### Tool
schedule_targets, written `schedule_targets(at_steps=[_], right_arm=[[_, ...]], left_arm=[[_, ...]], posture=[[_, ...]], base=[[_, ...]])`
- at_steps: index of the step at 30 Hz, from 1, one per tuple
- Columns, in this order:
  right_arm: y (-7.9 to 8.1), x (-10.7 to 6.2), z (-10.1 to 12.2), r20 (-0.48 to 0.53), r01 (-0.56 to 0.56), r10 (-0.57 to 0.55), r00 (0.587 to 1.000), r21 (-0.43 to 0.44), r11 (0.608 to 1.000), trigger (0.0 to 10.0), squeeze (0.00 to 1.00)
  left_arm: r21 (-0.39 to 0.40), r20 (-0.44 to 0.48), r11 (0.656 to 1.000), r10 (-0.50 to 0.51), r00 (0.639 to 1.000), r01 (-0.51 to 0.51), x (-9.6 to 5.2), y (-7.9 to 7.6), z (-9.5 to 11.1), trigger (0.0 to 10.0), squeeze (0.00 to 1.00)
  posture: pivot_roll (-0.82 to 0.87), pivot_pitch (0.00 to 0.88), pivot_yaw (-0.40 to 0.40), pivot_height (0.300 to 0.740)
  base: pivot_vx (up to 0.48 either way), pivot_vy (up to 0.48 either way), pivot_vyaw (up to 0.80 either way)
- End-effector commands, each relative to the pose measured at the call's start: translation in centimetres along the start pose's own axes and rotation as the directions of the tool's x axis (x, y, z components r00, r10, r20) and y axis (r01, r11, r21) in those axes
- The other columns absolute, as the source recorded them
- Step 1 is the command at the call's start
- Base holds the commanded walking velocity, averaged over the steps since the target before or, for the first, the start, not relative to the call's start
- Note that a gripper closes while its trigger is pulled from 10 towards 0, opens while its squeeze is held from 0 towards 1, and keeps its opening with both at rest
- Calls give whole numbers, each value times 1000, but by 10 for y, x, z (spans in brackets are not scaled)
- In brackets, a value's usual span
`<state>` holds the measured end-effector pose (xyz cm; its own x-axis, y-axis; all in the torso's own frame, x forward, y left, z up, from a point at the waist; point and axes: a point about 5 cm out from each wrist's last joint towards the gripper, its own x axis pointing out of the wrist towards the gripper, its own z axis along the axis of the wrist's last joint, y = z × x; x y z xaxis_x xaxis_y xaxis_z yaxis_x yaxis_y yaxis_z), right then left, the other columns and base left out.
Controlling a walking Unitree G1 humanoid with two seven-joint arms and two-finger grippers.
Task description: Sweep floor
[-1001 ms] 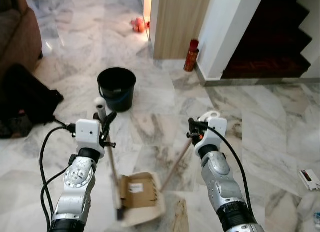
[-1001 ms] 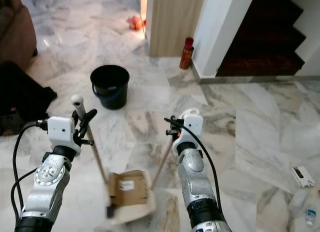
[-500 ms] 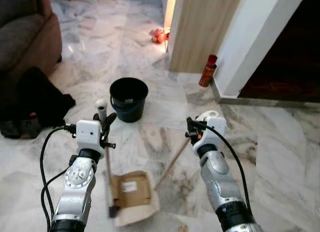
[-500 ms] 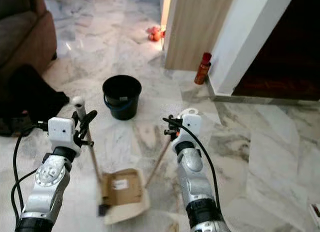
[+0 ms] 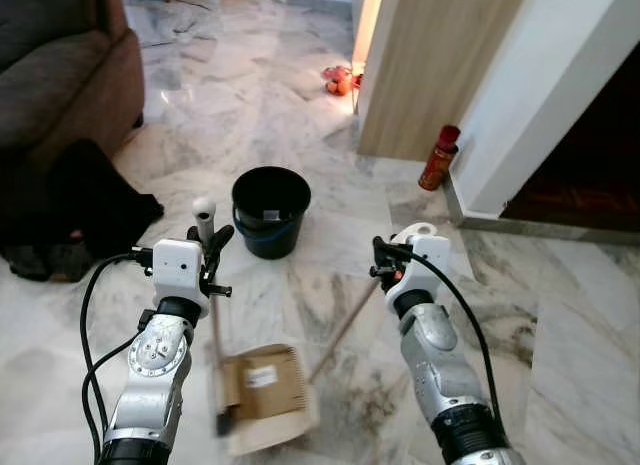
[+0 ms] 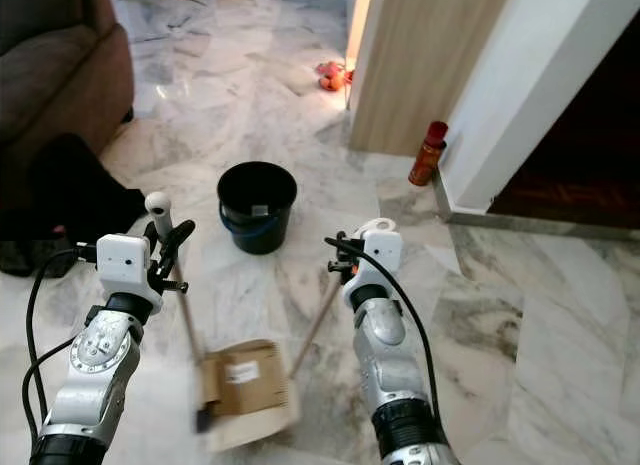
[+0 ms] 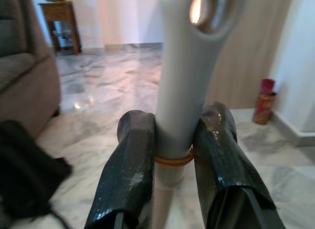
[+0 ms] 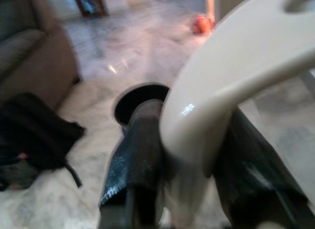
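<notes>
Broom [image 5: 213,335]: held upright in front of the robot, its pale handle top clamped between the two black fingers [image 7: 129,175] of the left gripper [image 7: 172,165], which are closed tight against it just above an orange band. The stick runs down to a dark head seen at the marble floor [image 5: 560,315], blurred, so contact with the floor cannot be confirmed.

Dustpan [image 5: 268,405]: pale, low between the two arms, with a flat brown piece of cardboard [image 5: 262,381] lying in its tray. Its long wooden handle slants up to a cream loop grip, which is pinched by the closed fingers of the right gripper [image 8: 182,155].

Black bucket [image 5: 270,209]: stands on the floor beyond the grippers, with a blue band low on its side, well apart from the dustpan.

Surroundings noted: a brown sofa [image 5: 60,85] on the robot's left, a black bag [image 5: 85,200] on the floor beside it; a wooden panel [image 5: 440,65] ahead, a red spray can [image 5: 440,157] at the foot of the white wall next to it; a small orange-red object [image 5: 340,79] on the floor further back.
</notes>
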<state>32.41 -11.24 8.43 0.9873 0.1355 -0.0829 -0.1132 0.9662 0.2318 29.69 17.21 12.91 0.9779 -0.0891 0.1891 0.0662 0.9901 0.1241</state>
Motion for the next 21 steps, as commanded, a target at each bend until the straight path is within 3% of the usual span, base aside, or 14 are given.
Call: schedule_targets(at_steps=[1, 21], right_arm=[[-2, 4, 16, 64, 5, -4, 998, -16, 1000, 10000, 0], [1, 4, 15, 63, -3, 3, 998, -11, 1000, 10000, 0]], left_arm=[[-3, 55, 1000, -17, 998, 18, 3, -4, 11, 10000, 0], [-2, 59, 1000, -30, 998, 30, 3, -4, 12, 10000, 0]], posture=[[117, 89, -111, 740], [125, 78, -104, 740]], base=[[345, 0, 0], [346, 0, 0]])
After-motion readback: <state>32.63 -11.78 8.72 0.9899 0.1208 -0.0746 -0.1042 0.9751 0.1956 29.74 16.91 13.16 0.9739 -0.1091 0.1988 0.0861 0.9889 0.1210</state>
